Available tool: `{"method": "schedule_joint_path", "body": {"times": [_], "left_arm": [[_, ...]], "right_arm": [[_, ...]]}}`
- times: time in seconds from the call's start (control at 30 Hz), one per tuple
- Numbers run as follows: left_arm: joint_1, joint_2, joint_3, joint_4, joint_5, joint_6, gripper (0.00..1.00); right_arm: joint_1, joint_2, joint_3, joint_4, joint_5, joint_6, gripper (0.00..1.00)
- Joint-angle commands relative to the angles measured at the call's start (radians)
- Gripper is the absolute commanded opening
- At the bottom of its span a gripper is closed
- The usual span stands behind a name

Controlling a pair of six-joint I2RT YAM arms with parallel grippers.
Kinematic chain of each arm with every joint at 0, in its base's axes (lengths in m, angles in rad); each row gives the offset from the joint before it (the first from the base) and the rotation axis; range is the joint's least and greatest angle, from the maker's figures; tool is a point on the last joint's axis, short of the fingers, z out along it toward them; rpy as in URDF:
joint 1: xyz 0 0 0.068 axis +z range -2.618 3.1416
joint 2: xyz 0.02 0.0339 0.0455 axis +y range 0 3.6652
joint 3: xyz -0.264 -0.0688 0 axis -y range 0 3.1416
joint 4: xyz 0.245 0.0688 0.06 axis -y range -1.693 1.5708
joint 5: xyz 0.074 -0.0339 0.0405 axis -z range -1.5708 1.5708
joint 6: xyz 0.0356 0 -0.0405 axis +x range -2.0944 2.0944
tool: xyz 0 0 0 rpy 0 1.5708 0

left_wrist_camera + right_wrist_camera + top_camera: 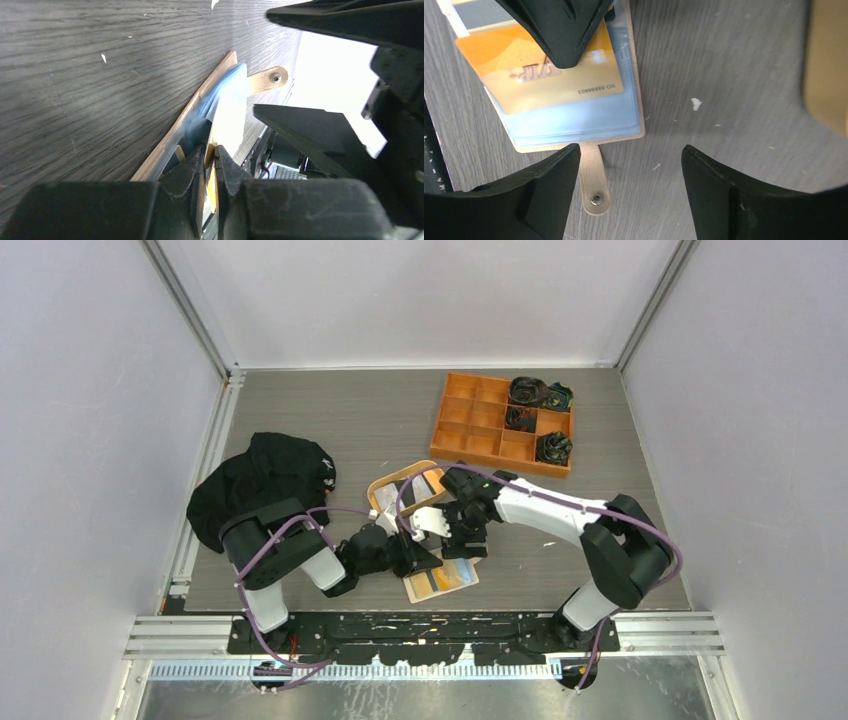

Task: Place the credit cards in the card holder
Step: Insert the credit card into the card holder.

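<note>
Seemingly mid-insertion by the near edge of the table (620, 570), the left gripper (214, 152) pinches an orange card (544, 75) into the card holder (574, 117), the right gripper (630, 152) gapes empty, and pushing the card home likely comes next.

card holder (440, 580): lower centre, flat on the table (380, 410)
card (544, 70): lying over the card holder's sleeves
oval tray (382, 487): centre, just behind the holder
compartment box (503, 423): upper right, well behind the tray
cloth heap (262, 485): left of the tray

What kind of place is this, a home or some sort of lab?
Probably a robot test cell in a lab: the left arm and right arm are bolted to the near edge of the table, and plain white walls on metal rails box it in.
</note>
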Motion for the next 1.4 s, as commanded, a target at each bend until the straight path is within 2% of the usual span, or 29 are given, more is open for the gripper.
{"method": "schedule_joint_path", "body": {"times": [0.0,0.17,0.23,0.4,0.63,0.67,1.0,1.17,1.37], "left_arm": [[0.002,0.023,-0.007,-0.047,-0.004,0.030,0.14],[0.003,0.022,-0.009,-0.044,-0.003,0.030,0.15],[0.003,0.022,-0.012,-0.043,-0.003,0.030,0.15],[0.003,0.023,-0.013,-0.041,-0.005,0.030,0.15],[0.004,0.038,-0.017,-0.016,-0.002,0.023,0.12],[0.003,0.038,-0.017,-0.013,0.000,0.024,0.12],[0.002,0.042,-0.018,-0.005,0.003,0.022,0.14],[0.003,0.040,-0.021,-0.004,0.004,0.021,0.14],[0.003,0.040,-0.027,0.004,0.004,0.022,0.15]], "right_arm": [[-0.009,-0.119,0.007,0.024,-0.046,-0.018,0.81],[-0.020,-0.154,0.007,-0.033,-0.117,-0.056,0.81],[-0.020,-0.158,0.010,-0.066,-0.176,-0.081,0.77],[0.015,-0.184,0.002,-0.072,-0.329,-0.102,0.49],[0.138,-0.202,-0.049,0.016,-0.351,-0.095,0.07],[0.162,-0.203,-0.060,0.038,-0.335,-0.090,0.05],[0.371,-0.150,-0.138,0.303,-0.018,-0.006,0.02],[0.420,-0.103,-0.138,0.337,0.063,0.001,0.02],[0.429,-0.101,-0.140,0.289,0.107,-0.062,0.02]]}}
